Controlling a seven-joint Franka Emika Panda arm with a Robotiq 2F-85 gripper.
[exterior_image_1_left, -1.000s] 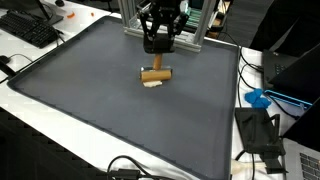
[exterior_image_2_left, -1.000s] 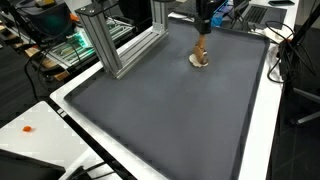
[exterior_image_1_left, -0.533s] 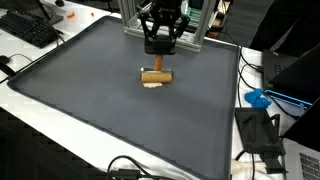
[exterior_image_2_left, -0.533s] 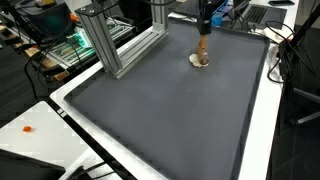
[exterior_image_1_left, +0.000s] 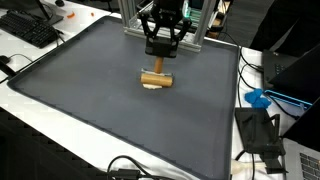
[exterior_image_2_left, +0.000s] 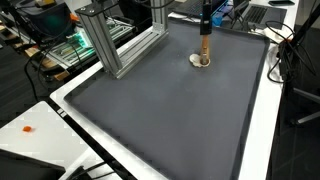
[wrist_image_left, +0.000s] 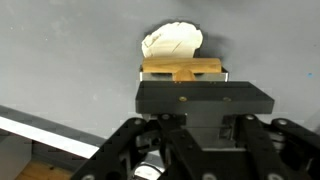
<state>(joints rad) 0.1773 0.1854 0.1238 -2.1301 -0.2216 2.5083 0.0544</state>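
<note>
A wooden T-shaped tool (exterior_image_1_left: 153, 77) stands on the dark grey mat (exterior_image_1_left: 100, 110), its short bar down and its stem pointing up. A cream, shell-like lump (exterior_image_1_left: 152, 85) lies on the mat right against the bar. My black gripper (exterior_image_1_left: 157, 52) hangs over it, shut on the top of the stem. In an exterior view the stem (exterior_image_2_left: 204, 46) rises upright from the cream lump (exterior_image_2_left: 200, 60). The wrist view shows the bar (wrist_image_left: 182, 70) and the cream lump (wrist_image_left: 170, 40) just past the gripper body; the fingertips are hidden there.
An aluminium frame (exterior_image_2_left: 120, 50) stands along the mat's back edge, close behind the gripper. A keyboard (exterior_image_1_left: 30, 30) lies off the mat, with a blue object (exterior_image_1_left: 258, 98), black boxes and cables along the other side. The mat has a raised rim (exterior_image_2_left: 150, 165).
The tool's stem has straightened from a slight tilt to upright, and the cream lump has barely shifted. The gripper has stayed shut in almost the same place.
</note>
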